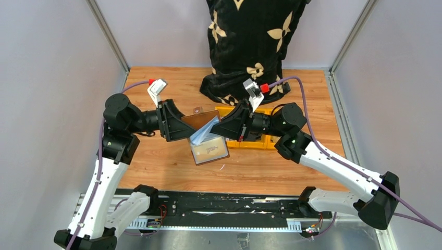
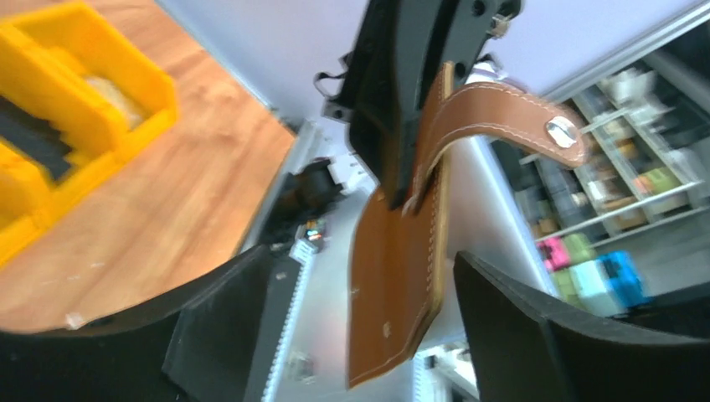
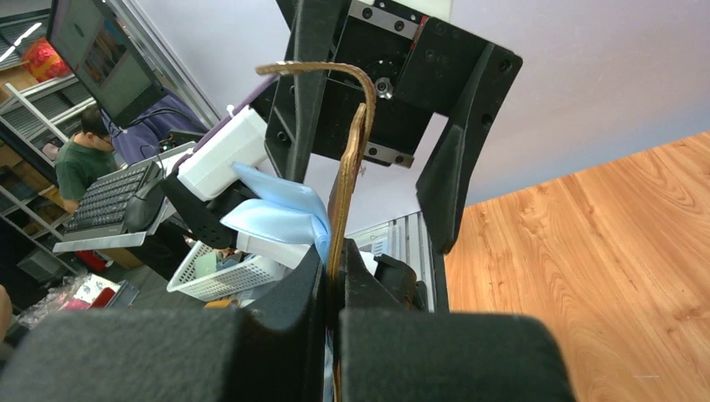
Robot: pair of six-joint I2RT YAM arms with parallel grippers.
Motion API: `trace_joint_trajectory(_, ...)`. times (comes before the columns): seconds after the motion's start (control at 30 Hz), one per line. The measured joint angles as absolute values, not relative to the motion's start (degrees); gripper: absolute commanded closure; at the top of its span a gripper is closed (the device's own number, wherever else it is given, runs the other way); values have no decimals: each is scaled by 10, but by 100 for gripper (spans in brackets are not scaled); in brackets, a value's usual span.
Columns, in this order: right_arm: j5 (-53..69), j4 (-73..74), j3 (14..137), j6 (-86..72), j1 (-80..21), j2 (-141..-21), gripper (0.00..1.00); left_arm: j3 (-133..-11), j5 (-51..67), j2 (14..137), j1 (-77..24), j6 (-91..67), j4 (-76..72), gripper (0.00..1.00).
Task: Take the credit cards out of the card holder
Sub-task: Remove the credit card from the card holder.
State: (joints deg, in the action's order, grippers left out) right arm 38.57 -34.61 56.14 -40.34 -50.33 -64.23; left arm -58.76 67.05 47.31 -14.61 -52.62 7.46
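The brown card holder [image 1: 200, 120] hangs opened in the air between both grippers. Its grey-lined half [image 1: 210, 151] droops toward the table. My right gripper [image 1: 218, 129] is shut on the holder's edge; in the right wrist view the leather [image 3: 347, 167] stands pinched between the pads of that gripper [image 3: 335, 251]. A light blue pleated part [image 3: 285, 213] fans out beside it. My left gripper [image 2: 362, 255] is open, its fingers either side of the holder [image 2: 393, 285] without touching it. The strap with its snap [image 2: 561, 130] curls overhead. I cannot make out any credit cards.
Yellow plastic bins [image 1: 255, 139] sit just behind the right gripper, also showing in the left wrist view [image 2: 75, 92]. A black cloth bag with tan flowers [image 1: 250, 47] stands at the back. A small white scrap [image 1: 222, 167] lies on the wooden table [image 1: 156, 161].
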Motion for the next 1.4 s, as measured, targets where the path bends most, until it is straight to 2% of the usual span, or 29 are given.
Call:
trace_joint_trajectory(0.13, 375, -319, 568, -407, -503, -631, 100, -639, 662, 476, -112, -427, 170, 0)
trace_joint_trajectory(0.27, 362, -302, 568, -414, -503, -624, 100, -677, 670, 461, -84, -360, 203, 0)
trace_joint_trajectory(0.43, 346, -284, 569, -431, -503, -625, 100, -648, 699, 412, -83, -334, 194, 1)
trace_joint_trajectory(0.53, 344, -285, 573, -450, -503, -629, 100, -628, 714, 381, -83, -321, 178, 5)
trace_joint_trajectory(0.8, 348, -302, 588, -476, -510, -649, 100, -622, 685, 380, -83, -255, 198, 38)
trace_joint_trajectory(0.97, 351, -310, 594, -482, -528, -673, 100, -603, 655, 396, -83, -272, 175, 50)
trace_joint_trajectory(1.1, 349, -319, 597, -486, -529, -684, 99, -583, 643, 396, -83, -286, 158, 69)
trace_joint_trajectory(1.2, 349, -322, 604, -487, -530, -690, 81, -578, 636, 394, -83, -293, 152, 83)
trace_joint_trajectory(1.3, 350, -328, 605, -492, -531, -692, 69, -578, 626, 390, -83, -307, 145, 97)
trace_joint_trajectory(1.4, 353, -346, 604, -498, -532, -692, 56, -578, 617, 390, -83, -338, 129, 100)
